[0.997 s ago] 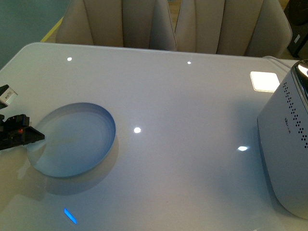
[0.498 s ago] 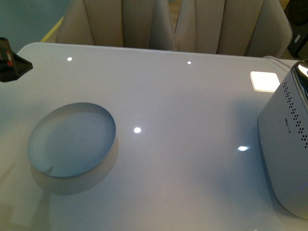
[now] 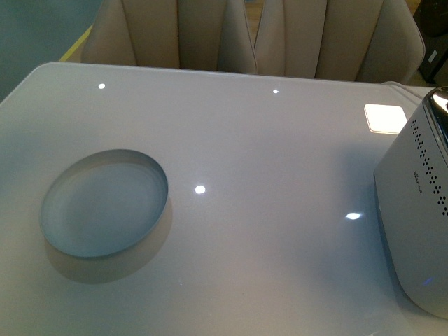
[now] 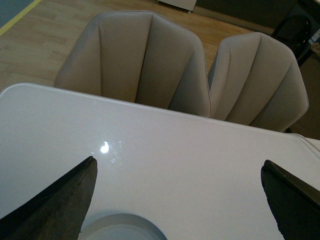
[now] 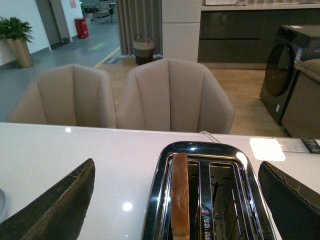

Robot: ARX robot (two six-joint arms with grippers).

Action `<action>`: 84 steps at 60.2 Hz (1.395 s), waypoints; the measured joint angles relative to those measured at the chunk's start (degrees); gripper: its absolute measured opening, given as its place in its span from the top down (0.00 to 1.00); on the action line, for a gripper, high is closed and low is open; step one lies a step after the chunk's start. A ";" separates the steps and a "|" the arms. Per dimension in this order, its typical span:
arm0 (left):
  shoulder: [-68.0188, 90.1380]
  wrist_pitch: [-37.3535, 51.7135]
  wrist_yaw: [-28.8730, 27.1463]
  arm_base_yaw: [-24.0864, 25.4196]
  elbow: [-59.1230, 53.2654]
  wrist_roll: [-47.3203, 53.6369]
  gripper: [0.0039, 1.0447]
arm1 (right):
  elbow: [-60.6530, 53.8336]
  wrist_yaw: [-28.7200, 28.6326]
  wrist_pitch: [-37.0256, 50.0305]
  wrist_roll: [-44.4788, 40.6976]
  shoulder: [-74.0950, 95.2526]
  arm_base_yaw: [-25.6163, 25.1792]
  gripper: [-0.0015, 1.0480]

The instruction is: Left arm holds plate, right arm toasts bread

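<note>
One plate (image 3: 103,203) on the table (image 3: 266,154), and one toaster (image 5: 207,192) with two slots. One slice of bread (image 5: 179,195) stands in a slot. Two chairs (image 4: 135,60) sit behind the table, plus one plant (image 5: 15,37) and one basket (image 5: 144,49) farther back.

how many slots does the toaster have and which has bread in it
2. In the right wrist view the toaster shows two slots side by side; the bread stands in one, the other slot looks empty.
</note>
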 joint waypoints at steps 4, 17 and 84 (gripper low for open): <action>0.35 15.98 -9.20 -0.24 -6.29 4.90 0.22 | 0.00 0.00 0.00 0.00 0.00 0.00 0.09; -7.89 28.22 -9.90 1.38 -19.58 10.01 0.61 | 0.00 0.00 0.00 0.00 0.00 0.00 0.09; -54.93 2.91 -5.55 5.70 -41.09 10.78 0.97 | 0.00 0.00 -0.02 0.00 -0.02 0.02 0.09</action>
